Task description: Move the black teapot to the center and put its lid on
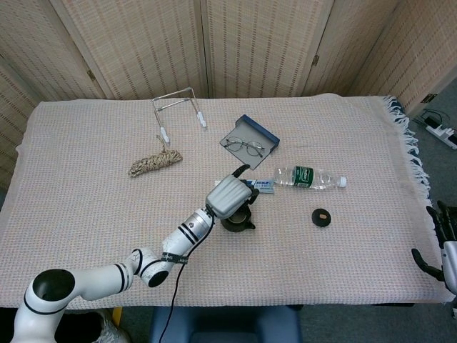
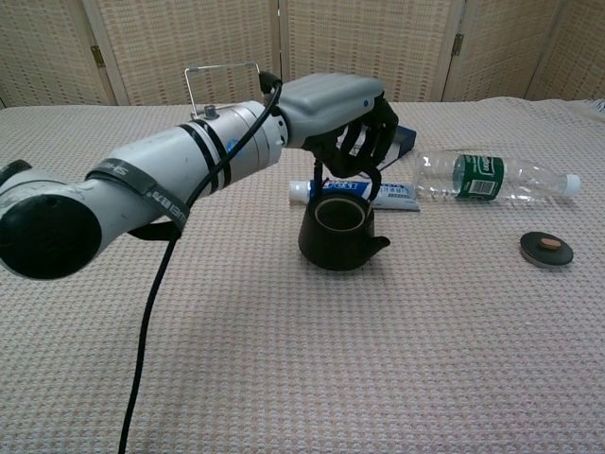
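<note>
— Nearest the robot?
— Just the right hand (image 1: 444,239), low at the right edge of the cloth-covered table (image 1: 86,214), seen only in the head view. Dark fingers partly cut off by the frame; cannot tell whether spread or curled, nothing seen in it.

— And a little further out?
— The left hand (image 2: 345,118), reaching in over the middle of the table, fingers wrapped round the handle of the black teapot (image 2: 337,232). Teapot upright, mouth uncovered, spout pointing right, base on or just above the cloth — hard to say which. Near the table's center, just in front of the toothpaste tube (image 2: 383,195).

— The lid?
— A round black lid (image 2: 546,250) with a brown knob, flat on the cloth, well apart to the right of the teapot.

— Beyond that?
— A clear water bottle (image 2: 492,176) with a green label, on its side, cap pointing right, in line with the toothpaste. Behind those, glasses (image 1: 244,146) resting on an open blue case (image 1: 255,131).

— Farthest back?
— A bundle of rope (image 1: 154,163) to the left, then a wire rack (image 1: 178,107) with white tips, near the folding screen (image 1: 250,43).
</note>
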### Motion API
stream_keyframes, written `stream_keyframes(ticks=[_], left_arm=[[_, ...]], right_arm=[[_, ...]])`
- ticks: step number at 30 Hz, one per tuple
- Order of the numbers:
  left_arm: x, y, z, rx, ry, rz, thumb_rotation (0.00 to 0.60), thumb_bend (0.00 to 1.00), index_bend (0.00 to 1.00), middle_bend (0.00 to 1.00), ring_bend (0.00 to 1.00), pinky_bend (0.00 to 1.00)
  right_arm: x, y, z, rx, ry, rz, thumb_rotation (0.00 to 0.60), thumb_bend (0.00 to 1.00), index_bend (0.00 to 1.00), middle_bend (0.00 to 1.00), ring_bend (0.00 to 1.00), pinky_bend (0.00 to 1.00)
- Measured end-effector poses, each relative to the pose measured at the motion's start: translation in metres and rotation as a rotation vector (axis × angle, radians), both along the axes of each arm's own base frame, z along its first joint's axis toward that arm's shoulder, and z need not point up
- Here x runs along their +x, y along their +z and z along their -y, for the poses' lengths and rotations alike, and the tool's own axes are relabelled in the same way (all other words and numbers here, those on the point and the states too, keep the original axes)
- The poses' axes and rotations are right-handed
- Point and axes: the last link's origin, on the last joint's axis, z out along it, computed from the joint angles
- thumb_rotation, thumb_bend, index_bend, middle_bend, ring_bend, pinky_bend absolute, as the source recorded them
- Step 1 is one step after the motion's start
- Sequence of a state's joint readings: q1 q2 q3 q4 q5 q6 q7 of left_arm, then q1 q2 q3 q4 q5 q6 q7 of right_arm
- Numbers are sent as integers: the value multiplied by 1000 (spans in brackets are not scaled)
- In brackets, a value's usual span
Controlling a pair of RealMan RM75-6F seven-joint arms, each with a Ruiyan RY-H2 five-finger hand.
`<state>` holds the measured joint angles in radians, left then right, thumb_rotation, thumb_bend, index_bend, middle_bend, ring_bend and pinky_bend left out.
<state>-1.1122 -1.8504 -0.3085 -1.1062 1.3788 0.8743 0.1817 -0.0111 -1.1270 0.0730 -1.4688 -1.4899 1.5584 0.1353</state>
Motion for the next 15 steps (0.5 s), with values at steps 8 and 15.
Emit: stream_keyframes(ticks=[8, 15], left_arm=[[3, -10, -4, 15, 37, -8, 600, 491, 604, 569, 530, 144], [-1, -12, 1, 16, 32, -29, 600, 488, 544, 521, 494, 118]], right_arm=[[-1, 0, 1, -1, -2, 4, 600, 325, 0, 0, 150, 79], [-2, -1, 2, 0, -1, 3, 600, 325, 0, 0, 148, 79]])
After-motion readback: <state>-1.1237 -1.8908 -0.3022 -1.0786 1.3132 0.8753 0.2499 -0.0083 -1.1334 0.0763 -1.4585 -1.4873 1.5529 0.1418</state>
